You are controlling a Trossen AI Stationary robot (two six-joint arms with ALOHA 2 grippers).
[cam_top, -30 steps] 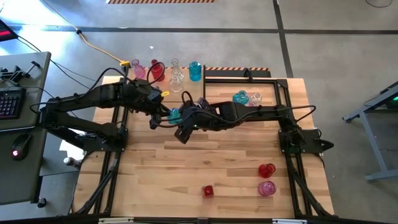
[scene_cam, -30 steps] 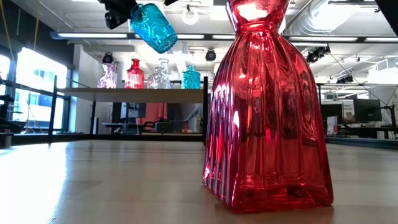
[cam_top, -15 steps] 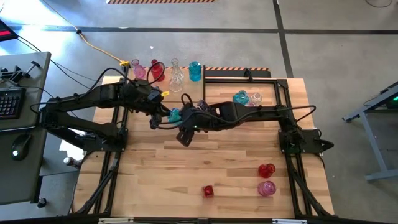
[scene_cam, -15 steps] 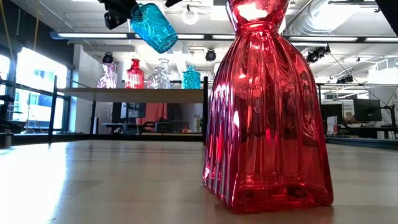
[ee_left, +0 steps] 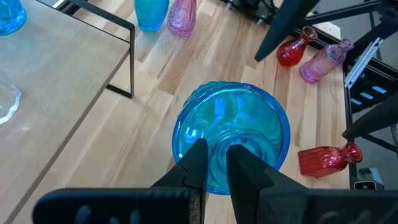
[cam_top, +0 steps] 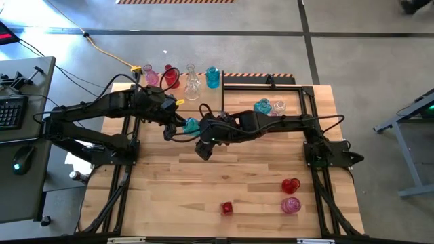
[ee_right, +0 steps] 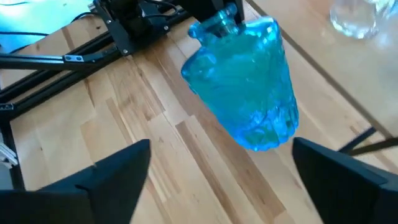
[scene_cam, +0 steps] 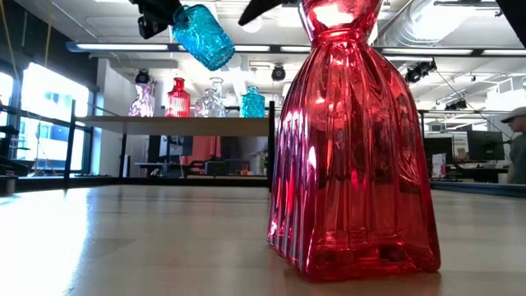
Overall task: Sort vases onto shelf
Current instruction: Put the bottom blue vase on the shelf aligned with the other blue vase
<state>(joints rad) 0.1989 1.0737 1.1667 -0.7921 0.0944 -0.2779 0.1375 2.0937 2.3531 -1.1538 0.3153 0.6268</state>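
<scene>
While a red vase point(scene_cam: 353, 140) fills the near low view, standing upright on the table point(cam_top: 258, 176), no brand, label or readable writing shows on anything. In the high view that near edge holds three vases: the red one, another red vase point(cam_top: 291, 185) and a pink vase point(cam_top: 291, 205), well apart from the arms. Mid-table, the left gripper point(cam_top: 182, 125) is clenched on the neck of a teal vase point(cam_top: 191, 125), holding it tilted in the air above the table; its wrist view shows both fingers point(ee_left: 194, 163) pinching the neck with the body pointing away. The right gripper point(cam_top: 203, 146) sits just beside that vase with jaws spread wide, released, touching nothing; its wrist view shows the teal vase free between its two fingers point(ee_right: 118, 171). Farther back, a teal and a pink vase point(cam_top: 278, 107) stand close together on the table point(cam_top: 258, 102). At the far edge a row stands on the shelf: pink, red, clear, teal point(cam_top: 213, 77). A person point(scene_cam: 518, 156) shows at the room's edge in the low view.
</scene>
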